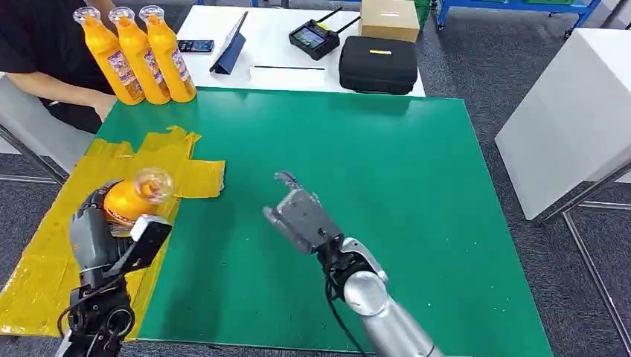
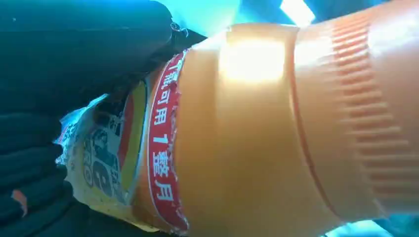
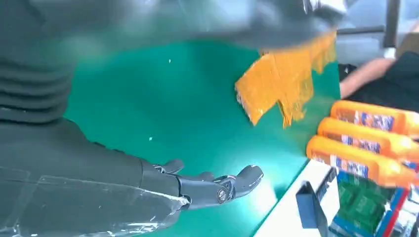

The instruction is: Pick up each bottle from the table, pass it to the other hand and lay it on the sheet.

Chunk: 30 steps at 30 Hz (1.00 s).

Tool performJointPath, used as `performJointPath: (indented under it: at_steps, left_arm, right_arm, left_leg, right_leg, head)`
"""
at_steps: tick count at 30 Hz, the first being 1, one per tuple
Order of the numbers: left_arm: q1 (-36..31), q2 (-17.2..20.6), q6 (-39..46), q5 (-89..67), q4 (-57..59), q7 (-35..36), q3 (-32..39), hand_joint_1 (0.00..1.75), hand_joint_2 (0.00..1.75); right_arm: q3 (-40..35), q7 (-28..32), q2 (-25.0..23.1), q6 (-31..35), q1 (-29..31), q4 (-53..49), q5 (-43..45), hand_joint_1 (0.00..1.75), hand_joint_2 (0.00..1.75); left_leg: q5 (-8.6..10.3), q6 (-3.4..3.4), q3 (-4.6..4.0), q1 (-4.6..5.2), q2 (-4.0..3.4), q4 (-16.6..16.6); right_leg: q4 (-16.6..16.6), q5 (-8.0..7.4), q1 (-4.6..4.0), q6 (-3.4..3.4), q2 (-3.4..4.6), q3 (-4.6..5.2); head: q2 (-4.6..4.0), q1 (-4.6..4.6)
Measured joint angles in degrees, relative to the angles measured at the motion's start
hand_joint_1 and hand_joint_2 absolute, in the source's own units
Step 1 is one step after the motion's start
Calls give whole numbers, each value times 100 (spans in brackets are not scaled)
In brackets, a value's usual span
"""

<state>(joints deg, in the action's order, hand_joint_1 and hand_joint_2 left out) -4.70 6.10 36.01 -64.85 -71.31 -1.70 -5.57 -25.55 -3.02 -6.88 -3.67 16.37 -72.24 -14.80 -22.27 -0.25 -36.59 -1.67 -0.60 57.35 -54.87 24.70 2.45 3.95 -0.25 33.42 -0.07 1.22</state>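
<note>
Clearly orange bottle (image 1: pixel 132 198), clear-capped and red-banded, sits in left hand (image 1: pixel 100 234).

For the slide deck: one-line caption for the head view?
Left hand holds an orange plastic bottle above the yellow sheet; right hand open over the green table.

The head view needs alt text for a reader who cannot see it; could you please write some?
The left robot hand holds an orange bottle above the yellow sheet on a green table, the right robot hand open beside it. Three more bottles stand at the far corner.
</note>
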Motion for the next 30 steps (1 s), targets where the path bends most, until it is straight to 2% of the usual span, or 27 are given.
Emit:
performJointPath:
  at_steps: [4,9,10,11,12,16,18,30]
  left_arm:
    - [-309,203,303,-985,970,411,-39,175,175]
    - [-834,325,80,-2409,2441,1036,-444,175,175]
    - [-918,341,-19,-2457,2726,1112,-576,10,175]
    - [-995,354,-165,-2464,3049,1189,-768,0,175]
    - [-1074,369,-327,-2475,3294,1235,-936,0,0]
    - [-1530,472,-729,-2402,3975,1057,-1530,0,0]
    - [-1669,524,-726,-2339,4187,860,-1650,0,0]
    - [-1838,669,-273,-1974,4497,266,-1652,0,0]
  right_arm:
    - [31,20,96,-44,-4,-105,113,0,0]
    - [-26,116,142,-190,29,-114,328,0,0]
    - [-59,127,144,-221,60,-109,365,0,0]
    - [-110,144,146,-236,90,-107,402,0,0]
    - [-140,157,153,-245,118,-96,433,0,0]
    - [-234,192,223,-280,208,-54,509,0,0]
    - [-260,194,253,-278,211,-52,513,0,0]
    - [-282,194,328,-275,208,-17,454,0,0]
  left_leg:
    - [2,-3,0,-1,-12,0]
    - [3,-2,-2,4,-9,0]
    - [3,-2,-1,4,-14,0]
    - [2,-2,-2,4,-17,0]
    - [2,-2,-2,4,-16,0]
    - [3,-3,29,3,46,-7]
    - [1,-6,44,2,48,-11]
    - [23,-2,53,4,49,-8]
  right_leg:
    - [-1,-4,0,-4,8,3]
    - [-1,-4,2,-4,7,-5]
    - [-1,-7,2,-8,9,-2]
    - [-1,-11,2,-14,14,2]
    - [-1,-11,2,-14,13,3]
    - [-1,21,1,-17,-51,-48]
    - [-2,21,1,-18,-54,-70]
    - [-4,7,3,-12,-53,-79]
  head:
    - [0,0]
    - [0,-4]
    - [0,-2]
    - [0,-2]
    - [0,0]
    - [0,-2]
    - [0,0]
    - [0,0]
